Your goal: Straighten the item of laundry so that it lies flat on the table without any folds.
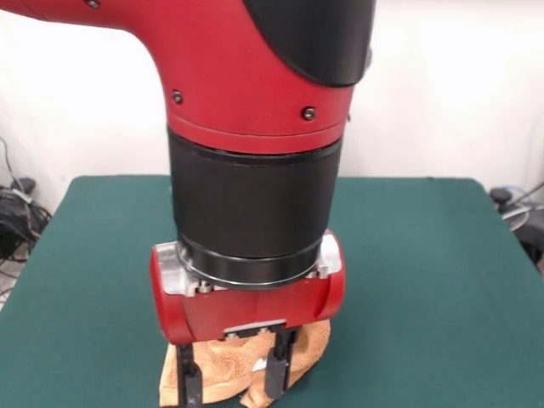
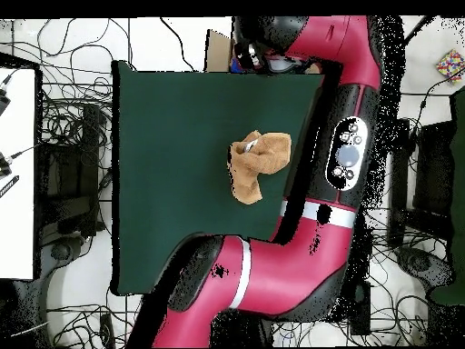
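The light orange-tan towel [image 1: 223, 367] lies bunched and folded on the dark green table [image 1: 425, 280], near the front edge in the front view. In the overhead view the towel [image 2: 261, 165] is a crumpled heap right of the table's [image 2: 173, 164] middle. My gripper [image 1: 232, 387] hangs straight down in front of the towel with its two black fingers [image 1: 276, 374] spread apart. The fingertips are short of the cloth, off to its front. In the overhead view the gripper itself does not show clearly.
The thick red and black arm [image 1: 255, 170] fills the middle of the front view and hides the table behind it. In the overhead view the arm [image 2: 341, 173] runs along the table's right edge. Cables lie on the floor around the table.
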Tool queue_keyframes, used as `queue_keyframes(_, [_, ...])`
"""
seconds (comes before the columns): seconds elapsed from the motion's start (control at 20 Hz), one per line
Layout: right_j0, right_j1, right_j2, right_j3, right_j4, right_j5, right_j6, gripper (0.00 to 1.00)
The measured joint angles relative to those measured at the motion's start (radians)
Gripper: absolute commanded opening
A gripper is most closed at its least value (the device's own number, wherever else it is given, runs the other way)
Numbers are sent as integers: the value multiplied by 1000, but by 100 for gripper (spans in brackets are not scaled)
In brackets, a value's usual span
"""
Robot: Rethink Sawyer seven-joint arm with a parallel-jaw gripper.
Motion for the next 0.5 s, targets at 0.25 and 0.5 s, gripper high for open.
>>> queue_keyframes(0.25, [-9, 15, 0, -16, 0, 4, -31, 100])
queue_keyframes(0.5, [-19, 17, 0, -16, 0, 4, -38, 100])
